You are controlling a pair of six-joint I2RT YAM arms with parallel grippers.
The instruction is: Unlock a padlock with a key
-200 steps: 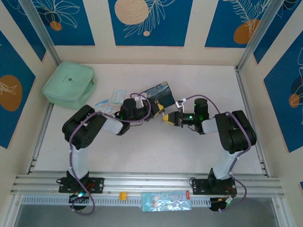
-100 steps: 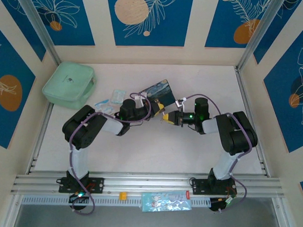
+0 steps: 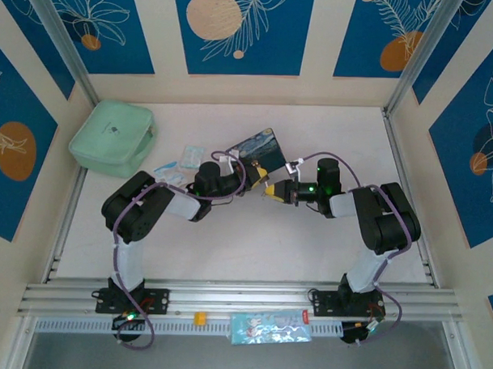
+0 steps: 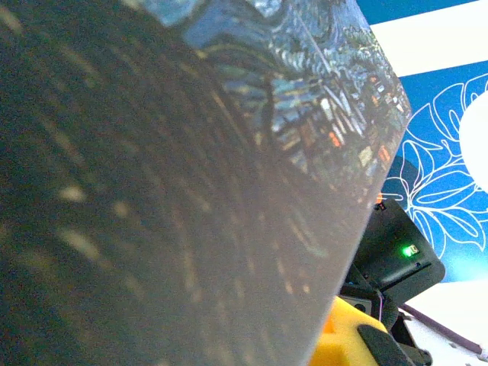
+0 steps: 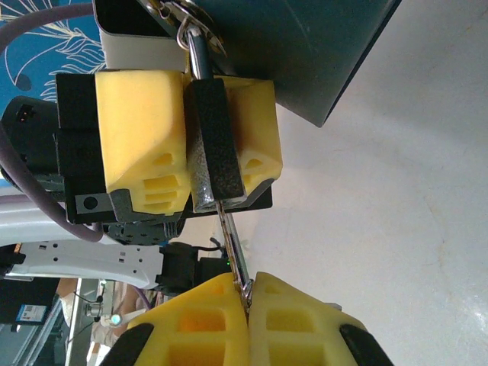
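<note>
I see left gripper [image 5: 200,141] clenched on padlock [image 5: 216,137] | padlock's shackle hooked to tin [image 5: 320,46] | right gripper [image 5: 248,293] pinches key [image 5: 232,248], tip meeting padlock's bottom.

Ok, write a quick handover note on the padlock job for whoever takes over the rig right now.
Left fingers: shut on the padlock, which is attached to the blue tin at its latch.
Right fingers: shut on the key, in line with the padlock's base.
Done: both grasped; key tip is at or in the keyhole, depth unclear.
Left: seat and turn the key, then pull the shackle open; it looks closed.
</note>
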